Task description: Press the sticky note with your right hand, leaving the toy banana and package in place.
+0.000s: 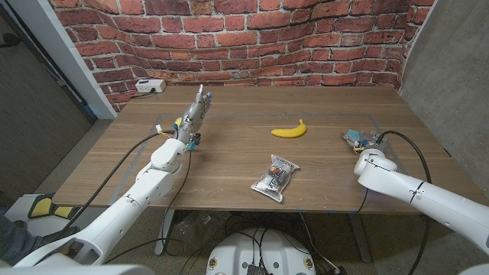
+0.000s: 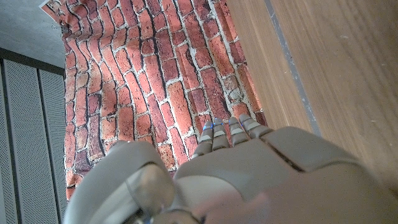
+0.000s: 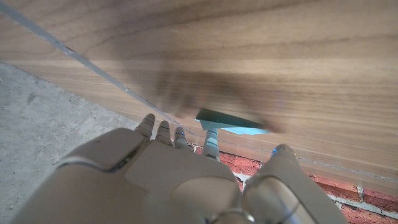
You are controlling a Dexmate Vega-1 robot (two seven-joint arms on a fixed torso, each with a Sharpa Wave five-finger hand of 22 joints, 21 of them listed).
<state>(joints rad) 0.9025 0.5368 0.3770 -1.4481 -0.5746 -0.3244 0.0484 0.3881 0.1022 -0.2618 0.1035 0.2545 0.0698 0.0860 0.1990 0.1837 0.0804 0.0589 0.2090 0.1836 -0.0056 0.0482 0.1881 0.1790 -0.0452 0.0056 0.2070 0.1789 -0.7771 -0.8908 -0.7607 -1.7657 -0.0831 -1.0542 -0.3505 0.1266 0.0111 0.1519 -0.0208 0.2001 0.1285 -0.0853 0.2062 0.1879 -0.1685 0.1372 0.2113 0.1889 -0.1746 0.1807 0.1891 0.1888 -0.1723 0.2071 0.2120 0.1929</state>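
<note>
A teal sticky note (image 1: 351,135) lies near the table's right edge, partly under my right hand (image 1: 366,145). In the right wrist view the note (image 3: 230,122) lies just past the hand (image 3: 168,171), whose fingers are spread, and one fingertip (image 3: 211,138) reaches the note's edge. The yellow toy banana (image 1: 289,131) lies mid-table, left of the note. The clear package (image 1: 276,177) lies nearer the front edge. My left hand (image 1: 191,122) is over the table's left part with its fingers stretched straight toward the wall, holding nothing; its palm (image 2: 249,168) shows in the left wrist view.
A white box with a cable (image 1: 150,85) lies at the back left corner of the wooden table (image 1: 229,168). A brick wall (image 1: 252,38) stands behind. Thin tape lines mark the tabletop. The right hand is close to the table's right edge.
</note>
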